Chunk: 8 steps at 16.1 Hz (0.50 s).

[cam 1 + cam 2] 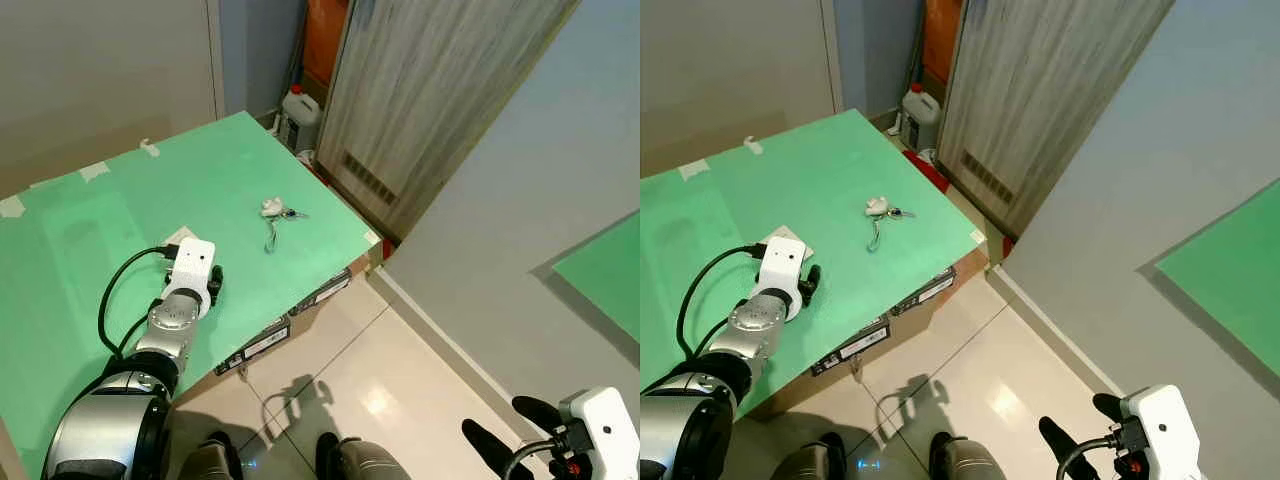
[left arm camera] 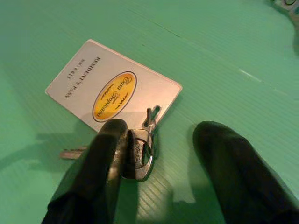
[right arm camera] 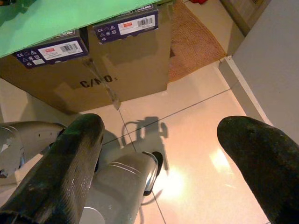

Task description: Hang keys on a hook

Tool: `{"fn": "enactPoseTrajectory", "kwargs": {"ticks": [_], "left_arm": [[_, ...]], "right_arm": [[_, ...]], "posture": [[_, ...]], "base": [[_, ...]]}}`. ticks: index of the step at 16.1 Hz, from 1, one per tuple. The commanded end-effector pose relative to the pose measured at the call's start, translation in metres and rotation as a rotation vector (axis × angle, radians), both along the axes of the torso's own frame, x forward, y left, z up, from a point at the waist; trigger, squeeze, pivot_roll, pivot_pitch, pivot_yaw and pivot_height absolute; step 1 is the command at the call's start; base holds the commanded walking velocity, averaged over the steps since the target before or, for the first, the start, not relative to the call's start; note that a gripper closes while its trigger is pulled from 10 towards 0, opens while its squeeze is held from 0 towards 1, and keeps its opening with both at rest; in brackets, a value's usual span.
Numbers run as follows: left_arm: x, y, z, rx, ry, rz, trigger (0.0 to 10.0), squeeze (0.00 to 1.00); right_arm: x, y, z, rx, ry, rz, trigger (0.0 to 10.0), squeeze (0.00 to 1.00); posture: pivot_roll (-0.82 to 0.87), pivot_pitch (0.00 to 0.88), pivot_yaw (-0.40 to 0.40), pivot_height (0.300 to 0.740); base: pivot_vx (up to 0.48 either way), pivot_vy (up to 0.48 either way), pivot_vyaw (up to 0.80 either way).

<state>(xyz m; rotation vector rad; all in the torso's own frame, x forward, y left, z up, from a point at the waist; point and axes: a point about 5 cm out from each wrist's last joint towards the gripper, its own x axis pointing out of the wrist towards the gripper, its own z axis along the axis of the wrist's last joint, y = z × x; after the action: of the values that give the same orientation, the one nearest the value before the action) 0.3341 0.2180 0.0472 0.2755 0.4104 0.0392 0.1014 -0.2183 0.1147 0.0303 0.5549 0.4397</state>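
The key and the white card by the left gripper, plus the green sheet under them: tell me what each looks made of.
Key: looks like metal with a dull silvery sheen, glinting along its edge.
White card: probably plastic or laminated card, smooth and flat, with a printed yellow oval and crisp rounded corners.
Green sheet: seems to be corrugated plastic board, matte, with fine parallel ribs.
The left gripper stands open over the key.

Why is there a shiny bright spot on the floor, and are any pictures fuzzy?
In the right wrist view, a light glares off the glossy beige floor tiles; the left eye view shows the same shine. In the left wrist view, the open left gripper looks soft and blurry, while the white card with a yellow oval stays sharper.
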Motion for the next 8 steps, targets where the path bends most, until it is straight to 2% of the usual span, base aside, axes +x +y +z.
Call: {"fn": "enactPoseTrajectory", "kwargs": {"ticks": [1,4,8], "left_arm": [[-0.0028,-0.0039,-0.0060,-0.033,0.039,-0.013,0.0,0.00],[-0.0083,0.0004,-0.0133,-0.080,0.086,0.044,0.0,0.00],[-0.0069,0.0015,-0.0114,-0.086,0.080,0.048,0.0,0.00]], "right_arm": [[-0.0026,-0.0037,0.0021,-0.015,0.003,-0.022,10.0,0.00],[-0.0032,-0.0053,0.0032,-0.019,0.004,-0.020,10.0,0.00],[-0.0048,-0.0084,0.0033,-0.029,0.010,-0.026,10.0,0.00]], "posture": [[-0.39,0.207,-0.153,0.740],[-0.40,0.208,-0.157,0.740],[-0.40,0.212,-0.154,0.740]], "base": [[0.000,0.000,0.00],[0.000,0.000,0.00],[0.000,0.000,0.00]]}}
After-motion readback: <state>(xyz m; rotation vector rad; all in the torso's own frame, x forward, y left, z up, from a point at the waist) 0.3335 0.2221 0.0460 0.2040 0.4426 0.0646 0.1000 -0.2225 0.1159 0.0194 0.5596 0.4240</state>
